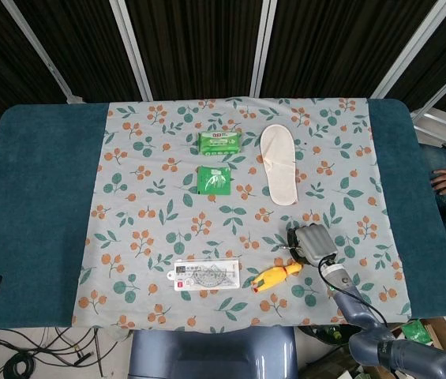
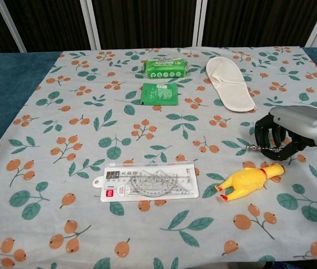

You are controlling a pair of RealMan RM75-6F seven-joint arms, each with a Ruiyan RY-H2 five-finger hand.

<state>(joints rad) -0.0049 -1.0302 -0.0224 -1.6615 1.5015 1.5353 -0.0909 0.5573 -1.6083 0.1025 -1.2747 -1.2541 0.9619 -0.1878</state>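
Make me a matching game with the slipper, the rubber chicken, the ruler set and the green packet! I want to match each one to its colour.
Things:
1. slipper
2. rubber chicken
3. ruler set
4. green packet

Colours:
A. yellow with an orange-red end
B. clear with a white label
C. cream white
D. green

Pairs: 1-C, 2-A, 3-B, 4-D
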